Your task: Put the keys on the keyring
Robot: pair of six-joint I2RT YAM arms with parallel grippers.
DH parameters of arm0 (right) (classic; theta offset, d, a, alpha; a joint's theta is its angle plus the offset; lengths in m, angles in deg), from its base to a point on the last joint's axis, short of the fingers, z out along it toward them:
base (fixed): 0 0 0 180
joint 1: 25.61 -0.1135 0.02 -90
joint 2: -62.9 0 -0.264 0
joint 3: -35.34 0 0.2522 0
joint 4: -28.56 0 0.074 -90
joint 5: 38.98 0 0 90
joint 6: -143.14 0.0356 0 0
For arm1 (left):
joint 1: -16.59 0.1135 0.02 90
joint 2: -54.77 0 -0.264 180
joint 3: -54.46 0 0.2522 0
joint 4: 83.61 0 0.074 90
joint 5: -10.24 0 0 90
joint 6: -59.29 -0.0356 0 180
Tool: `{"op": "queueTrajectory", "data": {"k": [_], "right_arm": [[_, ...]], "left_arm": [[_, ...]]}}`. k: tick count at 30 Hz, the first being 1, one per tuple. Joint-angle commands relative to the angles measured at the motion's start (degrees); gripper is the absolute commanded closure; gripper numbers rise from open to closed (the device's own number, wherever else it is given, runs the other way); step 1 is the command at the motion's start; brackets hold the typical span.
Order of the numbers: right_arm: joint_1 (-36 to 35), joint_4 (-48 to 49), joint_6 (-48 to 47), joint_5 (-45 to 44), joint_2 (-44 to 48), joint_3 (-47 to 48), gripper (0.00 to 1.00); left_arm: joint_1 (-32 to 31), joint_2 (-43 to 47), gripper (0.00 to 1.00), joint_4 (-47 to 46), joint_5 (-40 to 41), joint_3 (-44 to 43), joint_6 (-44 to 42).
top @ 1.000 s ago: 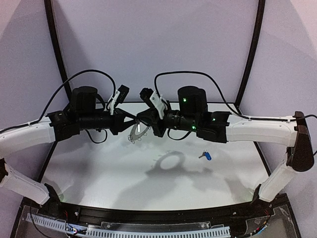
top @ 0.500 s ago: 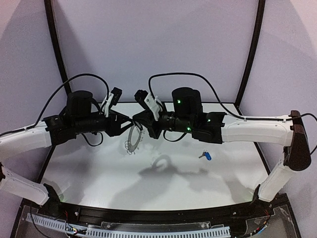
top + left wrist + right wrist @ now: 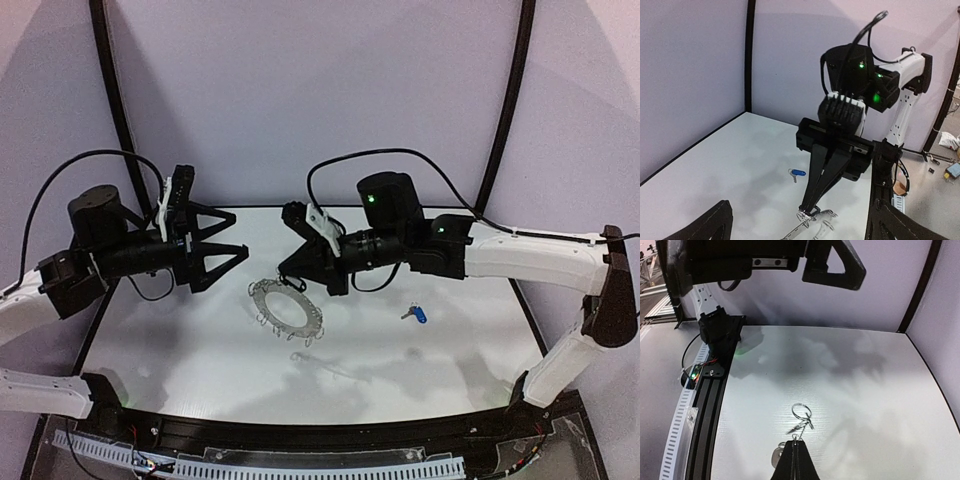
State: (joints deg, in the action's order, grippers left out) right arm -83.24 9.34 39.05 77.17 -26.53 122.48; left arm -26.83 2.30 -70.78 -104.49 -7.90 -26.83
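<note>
While the right fingers (image 3: 822,170) are pinching the seemingly light, stiff keyring (image 3: 265,296) by its rim, the left fingers (image 3: 238,253) are hanging spread nearby; bare rim is looking safest to grip.

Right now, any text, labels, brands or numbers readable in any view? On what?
No readable text in any view.
On the blue tag: no print shows.
On the keyring: no marking visible.
On the right arm: green lights only, no lettering.
On the small board: too small to read.
</note>
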Motion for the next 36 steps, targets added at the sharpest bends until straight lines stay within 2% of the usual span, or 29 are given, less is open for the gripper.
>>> {"op": "queueTrajectory", "data": {"k": [1,5,9,12,15,18,23,25,30,34,36], "right_arm": [[0.7,-1.3,-2.7,4.8,1.9,0.6,1.00],[0.8,-5.5,-6.7,8.1,2.3,1.8,1.00],[1.0,-9.7,-10.8,12.7,3.1,3.1,1.00],[1.1,-11.1,-11.8,14.2,3.1,3.9,1.00],[1.1,-11.0,-11.1,13.2,3.1,4.1,1.00],[1.1,-9.7,-9.5,11.0,3.4,3.7,1.00],[1.1,-8.3,-7.6,7.6,3.5,3.8,1.00],[1.2,-7.8,-7.1,6.5,3.6,3.7,1.00],[1.1,-6.6,-5.6,3.8,3.9,3.2,1.00],[1.1,-6.6,-4.7,3.1,4.2,3.1,1.00],[1.1,-6.6,-4.2,3.4,4.2,3.2,1.00]], "left_arm": [[-0.2,-2.0,0.01,5.0,-3.1,-0.6,-7.0],[0.9,-5.5,0.01,9.5,-2.0,-2.5,-11.7],[4.1,-11.2,0.02,13.4,-12.5,-5.8,-15.7],[4.3,-14.5,0.05,16.2,-18.5,-9.2,-18.1],[4.4,-18.7,0.08,23.0,-25.0,-12.5,-23.4],[4.3,-22.7,0.14,27.9,-29.7,-17.5,-24.2],[4.2,-26.8,0.26,29.8,-33.7,-20.7,-22.9],[4.3,-27.7,0.32,30.2,-34.4,-21.4,-22.5],[4.2,-27.3,0.36,29.5,-32.6,-20.4,-22.3],[4.3,-25.5,0.37,24.9,-29.3,-16.9,-19.5],[4.2,-25.2,0.43,22.7,-28.7,-16.3,-18.0]]}}
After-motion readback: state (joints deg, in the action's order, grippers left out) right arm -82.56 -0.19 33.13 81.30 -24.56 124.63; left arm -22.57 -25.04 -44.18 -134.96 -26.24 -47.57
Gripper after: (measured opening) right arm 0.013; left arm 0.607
